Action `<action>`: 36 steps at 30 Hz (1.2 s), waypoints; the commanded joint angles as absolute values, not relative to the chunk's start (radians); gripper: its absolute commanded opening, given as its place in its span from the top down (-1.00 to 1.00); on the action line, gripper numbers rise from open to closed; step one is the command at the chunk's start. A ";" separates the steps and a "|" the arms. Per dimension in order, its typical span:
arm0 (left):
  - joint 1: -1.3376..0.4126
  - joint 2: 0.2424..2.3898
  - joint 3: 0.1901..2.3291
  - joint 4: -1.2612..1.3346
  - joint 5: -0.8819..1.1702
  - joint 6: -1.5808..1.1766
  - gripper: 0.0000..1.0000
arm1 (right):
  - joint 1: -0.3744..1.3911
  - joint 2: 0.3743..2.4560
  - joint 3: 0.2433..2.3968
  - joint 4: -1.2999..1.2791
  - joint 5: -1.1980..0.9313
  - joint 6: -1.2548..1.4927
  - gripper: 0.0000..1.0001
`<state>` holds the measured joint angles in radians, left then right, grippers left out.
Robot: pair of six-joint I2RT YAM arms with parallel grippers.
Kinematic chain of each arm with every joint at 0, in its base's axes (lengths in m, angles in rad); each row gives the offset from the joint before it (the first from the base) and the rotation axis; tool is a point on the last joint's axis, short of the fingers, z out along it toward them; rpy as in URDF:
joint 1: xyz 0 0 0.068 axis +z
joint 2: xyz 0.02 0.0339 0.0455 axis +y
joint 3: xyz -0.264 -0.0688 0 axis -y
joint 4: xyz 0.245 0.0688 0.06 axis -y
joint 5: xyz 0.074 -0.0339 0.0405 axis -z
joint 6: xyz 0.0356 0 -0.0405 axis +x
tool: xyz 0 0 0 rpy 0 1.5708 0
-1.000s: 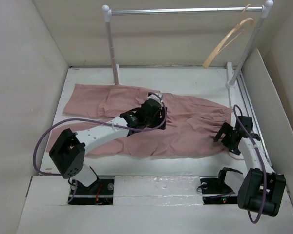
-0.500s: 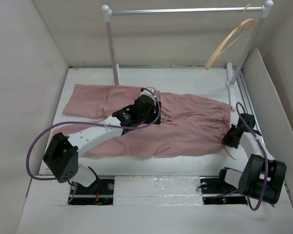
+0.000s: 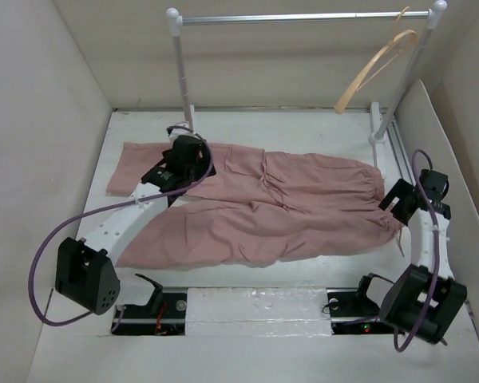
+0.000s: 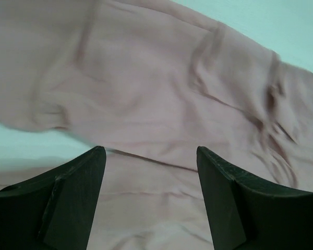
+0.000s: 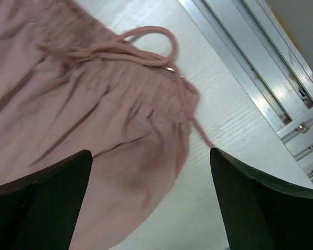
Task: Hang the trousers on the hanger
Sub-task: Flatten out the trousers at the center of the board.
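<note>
Trousers (image 3: 287, 207) lie flat; left arm (image 3: 144, 209) stretches over a leg, right arm (image 3: 427, 235) over the waistband, both jaws spread empty.

Soft, even light is casting only faint shadows overhead; in both wrist views, dark fingers (image 4: 68, 208) are sharp along the bottom.

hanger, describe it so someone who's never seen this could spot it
Find the silver clothes rail at the back of the top view. The hanger hangs tilted at its right end. It is the only thin, curved, light-tan piece there, unlike the rail's straight metal bar and posts.
</note>
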<state>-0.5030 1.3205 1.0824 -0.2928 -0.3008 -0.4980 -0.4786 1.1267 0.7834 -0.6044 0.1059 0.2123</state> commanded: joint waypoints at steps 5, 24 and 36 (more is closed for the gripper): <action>-0.072 1.281 0.976 -0.278 -0.091 -0.627 -0.26 | -0.211 0.830 0.727 -0.661 -0.156 0.184 -0.80; 0.252 1.325 0.836 -0.474 -0.251 -0.756 -0.16 | 0.394 0.877 0.735 -0.595 -0.420 -0.091 -0.24; 0.252 1.578 0.923 -0.419 -0.307 -0.738 0.33 | 0.483 0.853 0.721 -0.604 -0.384 -0.068 -0.29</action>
